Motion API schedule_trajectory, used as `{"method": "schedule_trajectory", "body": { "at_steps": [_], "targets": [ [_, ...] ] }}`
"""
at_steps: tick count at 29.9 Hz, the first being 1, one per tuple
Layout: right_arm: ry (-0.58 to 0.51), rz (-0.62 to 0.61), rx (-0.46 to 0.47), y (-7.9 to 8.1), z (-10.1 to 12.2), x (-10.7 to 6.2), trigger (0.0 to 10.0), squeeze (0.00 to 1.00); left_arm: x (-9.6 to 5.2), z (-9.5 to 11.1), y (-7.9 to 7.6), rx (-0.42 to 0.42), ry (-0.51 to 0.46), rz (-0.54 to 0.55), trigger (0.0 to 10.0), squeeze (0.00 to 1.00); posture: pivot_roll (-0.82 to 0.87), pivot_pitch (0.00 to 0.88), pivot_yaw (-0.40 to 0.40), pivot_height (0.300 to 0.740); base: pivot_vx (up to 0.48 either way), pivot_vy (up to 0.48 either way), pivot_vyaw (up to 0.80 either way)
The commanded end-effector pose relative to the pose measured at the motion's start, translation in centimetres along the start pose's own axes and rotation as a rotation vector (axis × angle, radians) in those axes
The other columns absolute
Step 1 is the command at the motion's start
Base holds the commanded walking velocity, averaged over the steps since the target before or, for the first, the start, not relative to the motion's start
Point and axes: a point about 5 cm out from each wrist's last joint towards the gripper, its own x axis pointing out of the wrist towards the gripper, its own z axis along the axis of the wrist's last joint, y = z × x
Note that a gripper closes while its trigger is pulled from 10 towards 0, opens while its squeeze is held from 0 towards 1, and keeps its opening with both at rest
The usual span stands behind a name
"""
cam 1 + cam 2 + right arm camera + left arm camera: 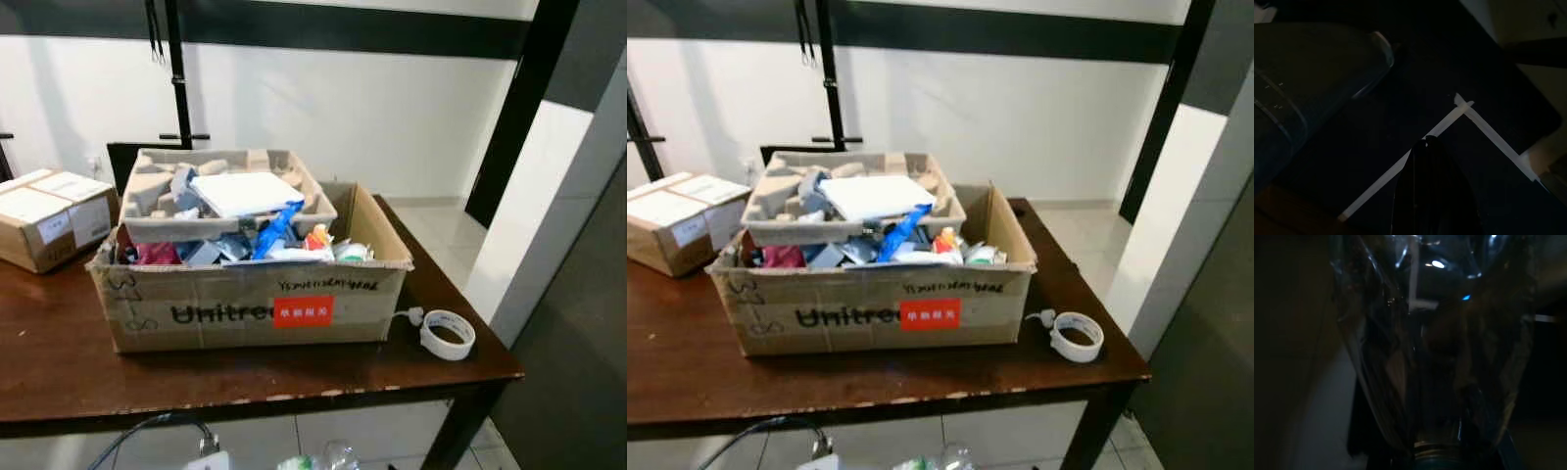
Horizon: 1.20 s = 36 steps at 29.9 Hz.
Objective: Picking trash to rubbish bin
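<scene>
Landmark: one big open cardboard box (245,308) printed "Unitree" with a red label, standing on the dark wooden table (59,362).
Box contents: heaped with mixed trash (294,245), wrappers and small packets in blue, red and white, too jumbled to count.
On top of the box: one grey pulp tray (147,220) resting across its rear half, carrying one white flat packet (245,191) and grey scraps.
Left of the box: one smaller closed carton (49,215) with white labels, apart from it.
Right of the box: one roll of white tape (448,334) lying flat, near the front corner.
Below the box, under the table edge: a clear plastic bottle (1449,357), crumpled, seen close and dark in the left wrist view.
Left gripper: holding the clear plastic bottle.
Right gripper (1427,147): dark fingertips seem together, state uncertain.
</scene>
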Motion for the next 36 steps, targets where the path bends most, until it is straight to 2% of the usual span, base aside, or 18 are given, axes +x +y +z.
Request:
{"method": "schedule_trajectory", "body": {
  "at_steps": [1,2,5,7,10,14,16,17,20,21,23,24,25,26,28,31,36],
  "targets": [
    [0.012,0.016,-0.002,0.1,-0.3,-0.1,10.0,0.0,-1.4,1.5,0.7,0.035,-0.007,0.004,10.0,0.0,-0.04,0.093,-0.048,0.74,0.0,0.0,0.0],
    [0.008,0.022,-0.004,0.1,-0.3,-0.1,10.0,0.0,-2.1,2.4,1.1,0.058,-0.007,0.026,10.0,0.0,-0.04,0.093,-0.047,0.74,0.0,0.0,0.0],
    [0.0,0.023,-0.004,0.1,-0.2,-0.1,10.0,0.0,-2.6,3.2,1.6,0.076,-0.017,0.057,10.0,0.0,-0.04,0.093,-0.046,0.74,0.0,0.0,0.0],
    [-0.048,0.032,-0.002,0.1,0.2,-0.2,10.0,0.0,-3.4,4.4,1.9,0.081,-0.045,0.081,10.0,0.0,-0.04,0.094,-0.046,0.74,0.0,0.0,0.0],
    [-0.079,0.042,0.0,0.1,0.5,-0.3,10.0,0.0,-3.6,4.8,1.9,0.081,-0.05,0.082,10.0,0.0,-0.04,0.094,-0.046,0.74,0.0,0.0,0.0],
    [-0.316,0.196,0.197,0.8,2.8,-0.7,10.0,0.0,-2.9,5.4,1.0,0.044,-0.073,0.051,10.0,0.0,-0.04,0.095,-0.044,0.74,0.0,0.0,0.0],
    [-0.488,0.275,0.328,0.7,4.8,-1.4,10.0,0.0,-2.3,5.4,0.9,0.045,-0.073,0.065,10.0,0.0,-0.04,0.095,-0.044,0.74,0.0,0.0,0.0],
    [-0.488,0.275,0.328,0.7,4.8,-1.4,10.0,0.0,-2.3,5.4,0.9,0.045,-0.073,0.065,10.0,0.0,-0.04,0.095,-0.044,0.74,0.0,0.0,0.0],
    [-0.694,0.366,0.456,0.4,7.2,-2.6,10.0,0.0,-1.5,5.3,1.2,0.06,-0.061,0.133,10.0,0.0,-0.05,0.097,-0.043,0.74,0.0,0.0,0.0],
    [-0.694,0.366,0.456,0.4,7.2,-2.6,10.0,0.0,-1.5,5.3,1.2,0.06,-0.061,0.133,10.0,0.0,-0.05,0.097,-0.043,0.74,0.0,0.0,0.0],
    [-0.786,0.421,0.514,0.6,8.5,-3.2,10.0,0.0,-1.1,5.2,1.8,0.07,-0.06,0.201,10.0,0.0,-0.05,0.097,-0.042,0.74,0.0,0.0,0.0],
    [-0.813,0.437,0.537,0.8,8.9,-3.4,10.0,0.57,-1.0,5.2,2.3,0.076,-0.058,0.245,10.0,0.0,-0.05,0.098,-0.043,0.74,0.0,0.0,0.0],
    [-0.813,0.437,0.537,0.8,8.9,-3.4,10.0,0.57,-1.0,5.2,2.3,0.076,-0.058,0.245,10.0,0.0,-0.05,0.098,-0.043,0.74,0.0,0.0,0.0],
    [-0.828,0.445,0.55,0.9,9.1,-3.5,10.0,1.0,-1.0,5.3,2.5,0.079,-0.057,0.272,10.0,0.0,-0.05,0.098,-0.043,0.74,0.0,0.0,0.0],
    [-0.879,0.486,0.62,1.0,9.6,-3.8,10.0,1.0,-1.1,5.7,3.5,0.094,-0.083,0.373,10.0,0.0,-0.05,0.099,-0.045,0.74,0.0,0.0,0.0],
    [-0.925,0.539,0.672,1.3,9.9,-4.4,10.0,1.0,-1.1,6.0,4.1,0.088,-0.123,0.433,10.0,0.0,-0.04,0.102,-0.044,0.74,0.0,0.0,0.0],
    [-0.992,0.651,0.704,2.0,10.4,-5.9,10.0,1.0,-1.1,6.1,4.1,0.072,-0.153,0.456,10.0,0.0,-0.05,0.104,-0.042,0.74,0.0,0.0,0.0]
  ]
}}
